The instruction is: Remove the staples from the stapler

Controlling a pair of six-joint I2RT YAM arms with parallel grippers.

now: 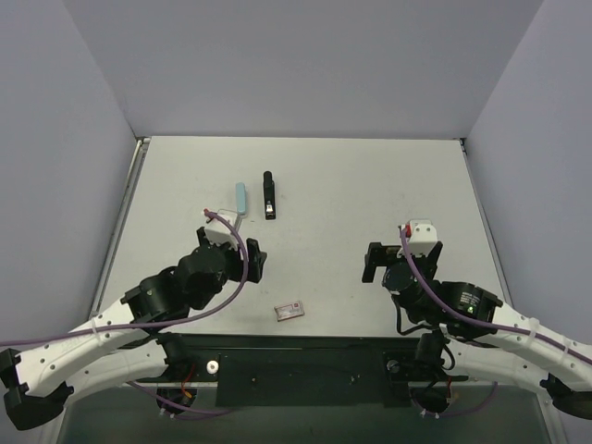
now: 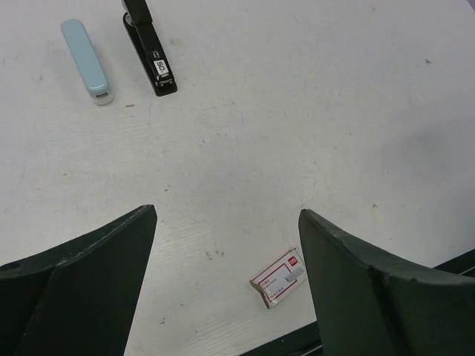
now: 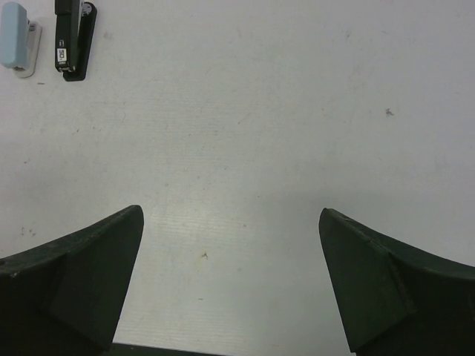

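Observation:
A black stapler (image 1: 268,194) lies closed on the far part of the table, with a light blue stapler (image 1: 241,197) just to its left. Both also show in the left wrist view, black (image 2: 152,48) and blue (image 2: 87,50), and in the right wrist view, black (image 3: 74,41) and blue (image 3: 16,37). No staples are in view. My left gripper (image 1: 253,262) (image 2: 226,213) is open and empty, well short of the staplers. My right gripper (image 1: 373,263) (image 3: 230,213) is open and empty over bare table to the right.
A small red-and-white box (image 1: 289,310) (image 2: 278,277) lies near the table's front edge, between the arms and just beside my left gripper's right finger. Grey walls enclose the white table (image 1: 370,185) on three sides.

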